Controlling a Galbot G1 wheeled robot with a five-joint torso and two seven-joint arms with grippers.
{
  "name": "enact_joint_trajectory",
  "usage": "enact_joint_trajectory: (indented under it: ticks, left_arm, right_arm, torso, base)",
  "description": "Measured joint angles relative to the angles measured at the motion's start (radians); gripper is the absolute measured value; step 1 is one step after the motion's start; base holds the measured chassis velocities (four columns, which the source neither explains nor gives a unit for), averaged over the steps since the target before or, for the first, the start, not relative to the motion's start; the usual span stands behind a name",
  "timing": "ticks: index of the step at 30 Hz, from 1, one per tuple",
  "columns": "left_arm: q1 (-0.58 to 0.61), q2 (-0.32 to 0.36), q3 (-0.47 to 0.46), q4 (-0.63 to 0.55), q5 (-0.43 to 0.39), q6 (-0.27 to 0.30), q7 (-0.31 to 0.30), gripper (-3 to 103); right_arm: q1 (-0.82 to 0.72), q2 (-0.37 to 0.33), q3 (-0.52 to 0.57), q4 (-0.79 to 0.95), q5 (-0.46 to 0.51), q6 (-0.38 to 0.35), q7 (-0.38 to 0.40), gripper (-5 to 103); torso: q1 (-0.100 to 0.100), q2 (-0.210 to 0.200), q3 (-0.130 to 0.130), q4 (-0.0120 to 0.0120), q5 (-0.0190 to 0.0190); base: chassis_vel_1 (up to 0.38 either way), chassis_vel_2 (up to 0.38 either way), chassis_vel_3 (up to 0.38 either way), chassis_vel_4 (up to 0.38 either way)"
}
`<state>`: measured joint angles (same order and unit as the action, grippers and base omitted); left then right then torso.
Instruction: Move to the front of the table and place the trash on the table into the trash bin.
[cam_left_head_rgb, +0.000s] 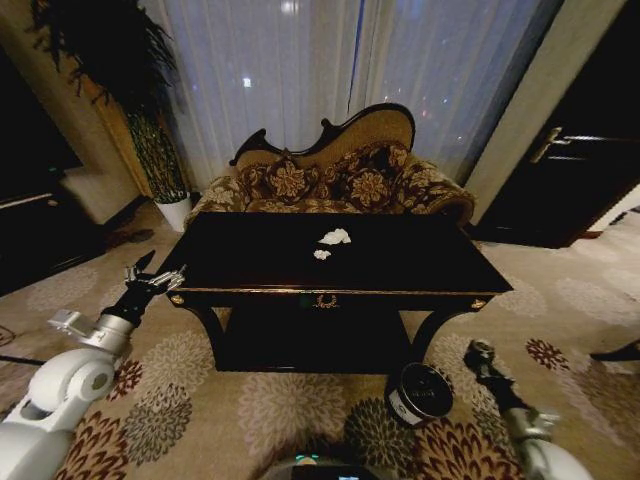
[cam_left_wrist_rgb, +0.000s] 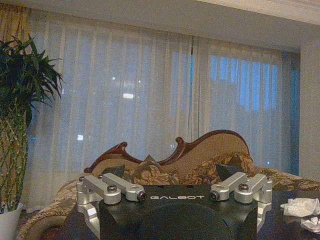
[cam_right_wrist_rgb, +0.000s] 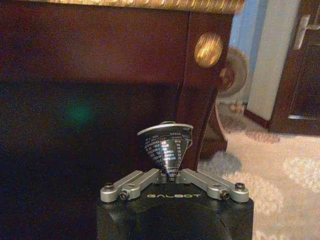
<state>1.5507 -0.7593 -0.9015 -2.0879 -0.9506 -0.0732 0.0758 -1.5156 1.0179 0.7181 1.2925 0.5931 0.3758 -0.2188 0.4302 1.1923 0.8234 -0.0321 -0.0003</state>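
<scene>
Head cam: high, looks fwd and down on the table (cam_left_head_rgb: 340, 265), sofa (cam_left_head_rgb: 335, 170) and curtains (cam_left_head_rgb: 330, 70) in upper frame. Left wrist cam: low at table-top level by the table's left corner, faces the same sofa and curtains; shares the paper wads (cam_left_wrist_rgb: 300, 207) w/ head view. Right wrist cam: near floor, close to the table's leg; shows a printed, cone-shaped item held in the gripper.

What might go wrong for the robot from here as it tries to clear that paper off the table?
The white paper wads lie mid-table, well beyond the left gripper, which sits by the table corner; a long reach might clip the gold-trimmed edge. The trash bin stands on the carpet near the table's right front leg, close by the right gripper, so that arm might nudge or tip it. The wads look light and might get pushed away instead of gripped.
</scene>
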Motion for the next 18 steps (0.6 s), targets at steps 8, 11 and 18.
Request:
enact_joint_trajectory:
  ticks: [8,11,18]
  left_arm:
    - [0.000,0.000,0.000,0.000,0.000,0.000,0.000,100]
    - [0.000,0.000,0.000,0.000,0.000,0.000,0.000,100]
    - [0.000,0.000,0.000,0.000,0.000,0.000,0.000,100]
  right_arm:
    - [0.098,0.020,-0.095,-0.172,-0.039,0.019,-0.008,0]
    - [0.124,0.023,-0.114,-0.221,-0.049,0.025,-0.008,0]
    - [0.232,0.045,-0.181,-0.354,-0.076,0.039,-0.010,0]
  torso:
    - [0.000,0.000,0.000,-0.0002,0.0003]
    - [0.000,0.000,0.000,-0.0002,-0.0001]
    - [0.000,0.000,0.000,0.0000,-0.0002]
  base:
    - [0.000,0.000,0.000,0.000]
    - [0.000,0.000,0.000,0.000]
    - [0.000,0.000,0.000,0.000]
